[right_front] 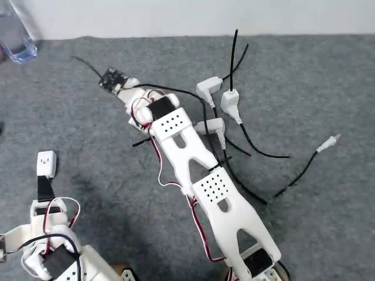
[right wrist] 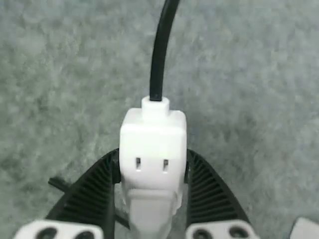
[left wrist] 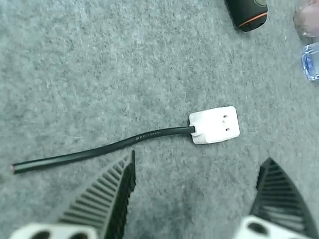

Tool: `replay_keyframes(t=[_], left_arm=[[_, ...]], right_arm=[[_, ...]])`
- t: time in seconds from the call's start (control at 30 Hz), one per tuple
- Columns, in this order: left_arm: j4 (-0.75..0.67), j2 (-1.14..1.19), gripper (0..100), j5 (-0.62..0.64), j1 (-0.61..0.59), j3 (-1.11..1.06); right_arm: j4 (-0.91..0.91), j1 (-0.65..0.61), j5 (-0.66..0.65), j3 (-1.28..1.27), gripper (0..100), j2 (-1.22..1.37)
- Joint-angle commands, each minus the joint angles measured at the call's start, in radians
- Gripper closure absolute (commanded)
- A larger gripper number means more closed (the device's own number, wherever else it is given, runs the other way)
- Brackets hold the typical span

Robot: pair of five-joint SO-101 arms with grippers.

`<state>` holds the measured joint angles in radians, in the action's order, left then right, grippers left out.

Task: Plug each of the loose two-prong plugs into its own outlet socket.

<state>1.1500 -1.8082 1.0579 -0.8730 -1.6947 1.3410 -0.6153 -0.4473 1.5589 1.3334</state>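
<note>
My right gripper [right wrist: 152,167] is shut on a white outlet socket [right wrist: 153,159], whose two slots face the camera and whose black cable runs away over the carpet. In the high view that gripper [right_front: 129,88] is at the upper left of centre. My left gripper [left wrist: 199,159] is open just above the carpet. A second white socket [left wrist: 214,124] lies flat a little ahead of its fingers, untouched, and its cable trails off sideways. This socket [right_front: 45,164] lies at the left. A small two-prong plug [right_front: 330,141] on a black cord lies loose at the right.
Three white connector heads [right_front: 229,102] with black cords lie tangled beside the right arm [right_front: 199,164]. A clear bottle [right_front: 17,41] stands at the far left corner. A black object with an orange ring [left wrist: 246,12] lies beyond the left socket. Grey carpet covers everything.
</note>
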Motion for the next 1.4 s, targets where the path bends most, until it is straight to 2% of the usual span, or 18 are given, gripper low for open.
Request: replay_keyframes(t=[0.0,0.1,0.17,0.5,0.67,0.87,1.13,1.37], left_arm=[[0.006,-0.009,63,-0.008,0.006,0.012],[0.006,-0.009,63,-0.008,0.006,0.012],[0.006,-0.009,63,-0.008,0.006,0.012],[0.006,-0.009,63,-0.008,0.008,0.012],[0.002,-0.011,63,-0.008,0.009,0.012],[-0.002,-0.011,63,-0.008,0.011,0.012],[-0.172,-0.011,63,-0.008,0.009,0.012],[-0.463,-0.011,63,-0.008,0.003,0.012]], right_arm=[[0.045,0.021,0.072,0.127,86.1,-0.01],[0.056,0.016,0.086,0.123,71.2,-0.013],[0.056,0.016,0.087,0.123,68.0,-0.016],[0.094,0.015,0.086,0.124,68.0,-0.03],[0.254,-0.028,0.075,0.124,68.0,-0.168],[0.424,-0.044,-0.052,0.124,68.0,-0.371],[0.461,0.056,-0.049,0.117,68.1,-0.558],[0.463,0.104,0.061,0.115,68.1,-0.816]])
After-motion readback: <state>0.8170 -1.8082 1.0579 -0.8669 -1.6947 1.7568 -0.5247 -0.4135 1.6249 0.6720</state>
